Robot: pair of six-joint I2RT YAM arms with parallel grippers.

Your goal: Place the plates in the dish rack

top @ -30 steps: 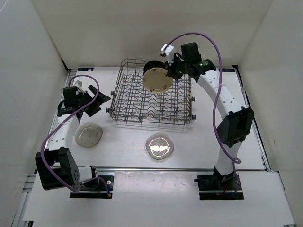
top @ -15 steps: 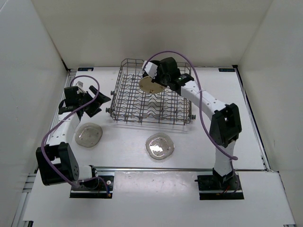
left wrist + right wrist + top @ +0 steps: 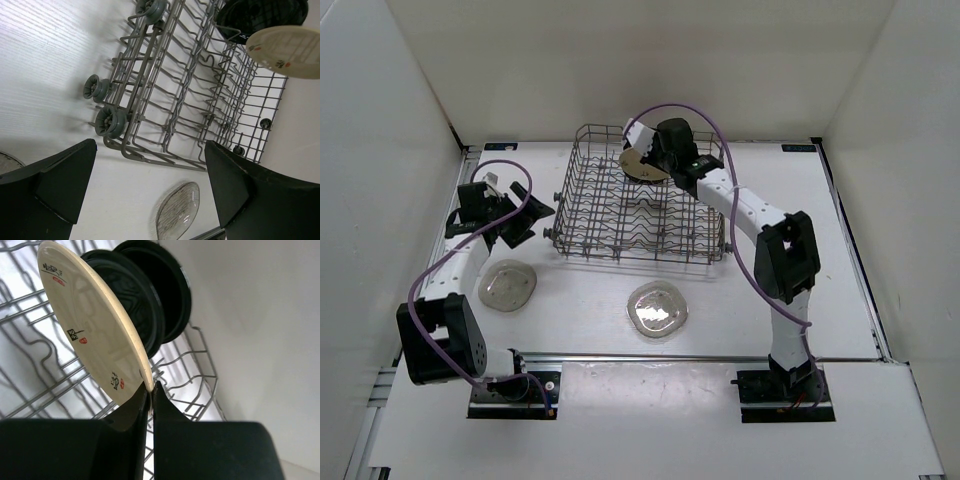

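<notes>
My right gripper is shut on the rim of the cream-tan plate, holding it on edge over the back of the grey wire dish rack. The plate stands close beside two black plates that sit upright at the middle of the rack's back. My left gripper is open and empty, just left of the rack. Two clear plates lie flat on the table: one by the left arm, one in front of the rack.
White walls enclose the table on three sides. The rack has small grey wheels along its left side. A metal rail runs along the near edge between the arm bases.
My right arm has swung the cream-tan plate left and back, tilted it onto its edge and lowered it next to the black plates. The left arm has barely moved.
</notes>
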